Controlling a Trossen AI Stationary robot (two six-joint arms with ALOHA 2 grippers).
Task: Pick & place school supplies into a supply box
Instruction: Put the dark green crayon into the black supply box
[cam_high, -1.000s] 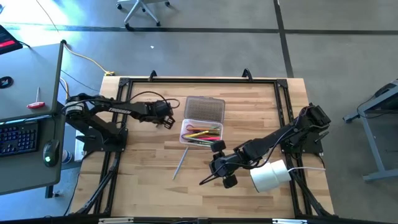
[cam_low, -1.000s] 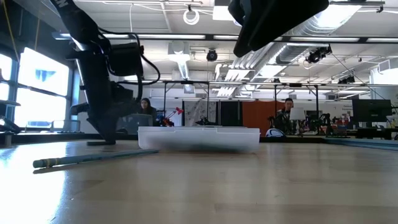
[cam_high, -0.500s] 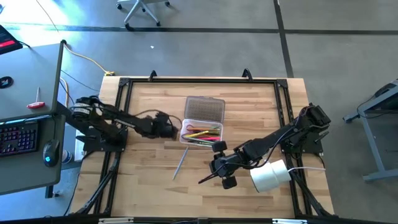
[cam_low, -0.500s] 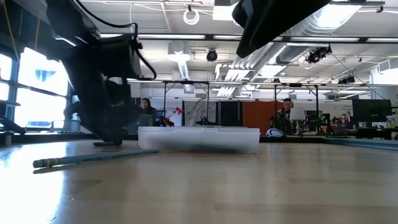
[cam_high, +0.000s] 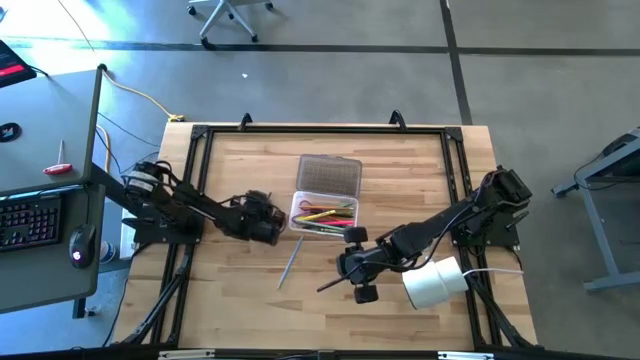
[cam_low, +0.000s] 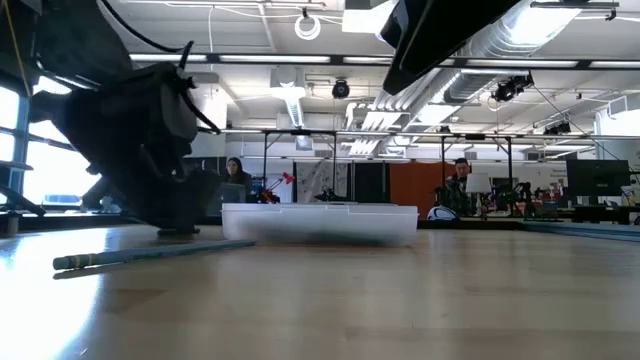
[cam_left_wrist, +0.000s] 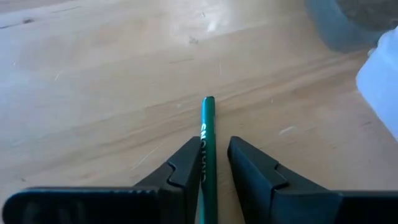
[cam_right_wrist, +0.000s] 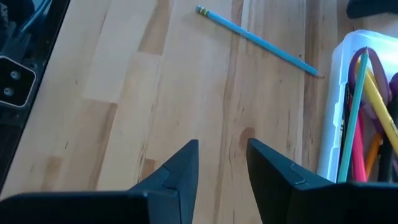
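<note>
A teal pencil (cam_high: 290, 262) lies flat on the wood, just left of and nearer than the supply box (cam_high: 296, 222). The box is a clear case; its dotted lid (cam_high: 329, 175) lies open behind it, and coloured pens and pencils (cam_high: 326, 215) lie inside. My left gripper (cam_high: 278, 232) is low over another, green pencil left of the box. In its wrist view it is open, with the green pencil (cam_left_wrist: 208, 134) running between its fingers. My right gripper (cam_right_wrist: 222, 158) stands open over bare wood, right of the teal pencil (cam_right_wrist: 258, 40), with nothing between its fingers. My left gripper has one finger on each side of the green pencil, and the fingers lie along it. One finger (cam_left_wrist: 186, 168) shows right against the pencil's side, while the other stands apart. I cannot tell whether it touches the pencil, which lies on the table.
A white roll (cam_high: 432, 283) lies by my right arm at the near right. A black frame (cam_high: 320, 128) runs round the tabletop. Bare wood stretches left of the pencil and along the near edge. People sit at desks far behind the table.
My left gripper has moved toward the table's near edge and down, from beside the box's left wall to a green pencil left of the box. Its arm now stretches low over the table. The teal pencil and the box have stayed in place.
</note>
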